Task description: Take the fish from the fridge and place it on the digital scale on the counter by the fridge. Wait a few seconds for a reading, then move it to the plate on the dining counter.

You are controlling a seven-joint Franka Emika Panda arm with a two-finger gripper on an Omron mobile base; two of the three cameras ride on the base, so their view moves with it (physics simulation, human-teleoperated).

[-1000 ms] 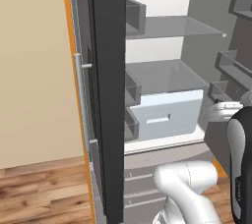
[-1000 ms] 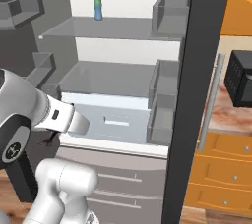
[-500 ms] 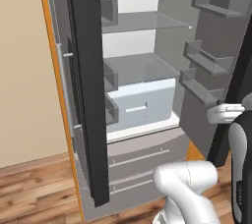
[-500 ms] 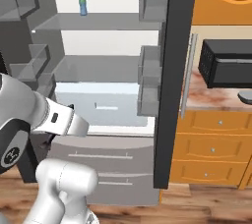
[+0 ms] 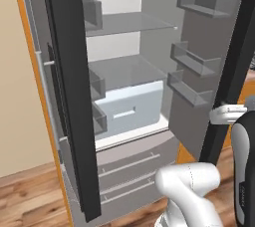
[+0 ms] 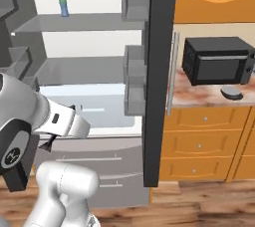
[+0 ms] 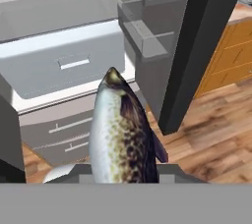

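Tool clamped on fish [image 7: 123,134], held outside open fridge [image 6: 99,96], head toward pale drawer [image 7: 64,63]; digital scale [image 6: 231,92] sits on table [image 6: 209,96] beside microwave [image 6: 216,60]

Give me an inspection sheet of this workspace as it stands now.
Surface: marbled counter right of the fridge, doors open.
Job's things: fish held at the tool, outside the fridge; digital scale bare on the counter.
Clutter: black microwave behind the scale; bottle on the top shelf.
Tool: fingertips visible on either side of the fish.
Cables: nothing seen.
Surroundings: orange drawers, wood floor.
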